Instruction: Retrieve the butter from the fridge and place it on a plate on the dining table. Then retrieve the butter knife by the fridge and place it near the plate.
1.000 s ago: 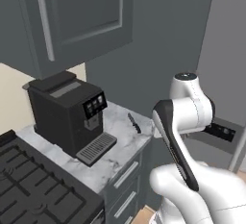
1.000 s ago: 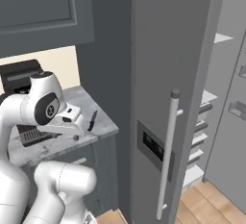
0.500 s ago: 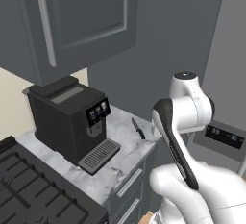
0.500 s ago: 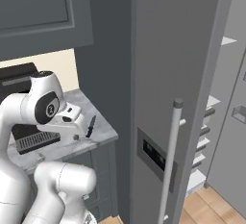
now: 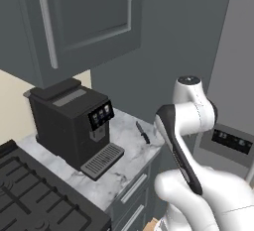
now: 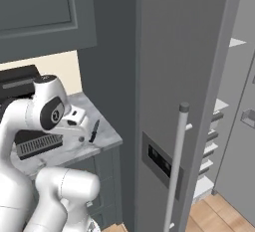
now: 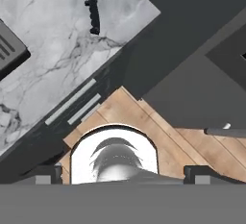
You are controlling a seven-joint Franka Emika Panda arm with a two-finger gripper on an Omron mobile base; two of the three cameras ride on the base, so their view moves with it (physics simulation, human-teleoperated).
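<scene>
Butter knife [image 5: 143, 133] lay flat on the marble desk [image 5: 119, 168], near the edge closest to the fridge [image 6: 169, 101], just beside the coffee machine's [image 5: 74, 123] side of the counter but apart from its drip tray [image 5: 102, 160]. From the right base camera the same dark knife [image 6: 93, 130] sat close by the folded arm, and in the hand camera it [image 7: 91, 6] showed at the top, blade and handle in 1 slim line across the stone. The gripper [image 7: 123, 174] was released, its 2 fingertips [image 7: 199, 174] spread as wide as they go and holding nothing, looking down past the desk edge at the wooden floor [image 7: 158, 131]. The step in hand seemed to be the reach for the knife (the butter and plate were not in sight). To do it well, the hand would probably need to come over the knife's middle, turn until the jaws straddle its narrow width, and drop low before clenching, since so thin a thing could slip or skid on marble.
</scene>
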